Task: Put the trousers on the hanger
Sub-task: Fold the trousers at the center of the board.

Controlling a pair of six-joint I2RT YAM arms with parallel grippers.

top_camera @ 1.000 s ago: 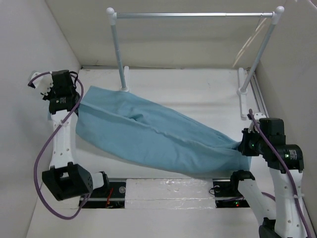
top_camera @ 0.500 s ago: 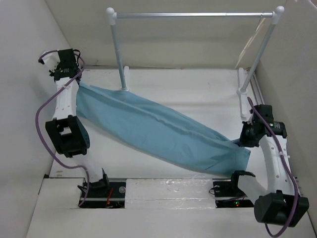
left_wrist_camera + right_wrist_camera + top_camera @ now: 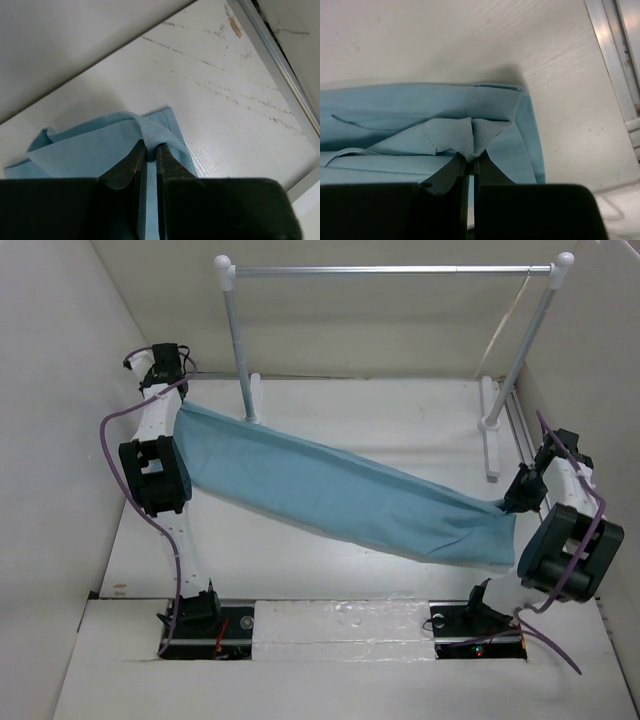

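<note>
Table (image 3: 400, 420): A white surface is seen, walled by pale panels at the left, the right and the far side. The bases of both arms are fixed at its near edge.

Trousers (image 3: 340, 495): The sky-blue cloth is stretched out as one long band, slanting from the far left of the table to the near right. It is held up at both ends and a shadow is thrown on the table beneath it. Whether its middle touches the surface cannot be told.

Clothes rail (image 3: 390, 271): A silver bar on two white posts is stood at the far side. The foot of the left post is set just beyond the far-left end of the trousers.

Left arm (image 3: 155, 475): It is reached out along the left wall towards the far left corner, with a purple cable looped beside it.

Right arm (image 3: 570, 540): It is folded back at the near right, close to the right wall.

Left gripper (image 3: 175, 400): In the wrist view its jaws are seen pinched together on a raised fold of the trousers (image 3: 85, 150), close to a corner of the cloth, with only the fabric between them.

Right gripper (image 3: 512, 502): Its jaws are likewise pressed together on a puckered fold at the near-right end of the trousers (image 3: 395, 107).

Hanger (image 3: 503, 325): This is the clothes rail itself, plainly seen at the far side.
</note>
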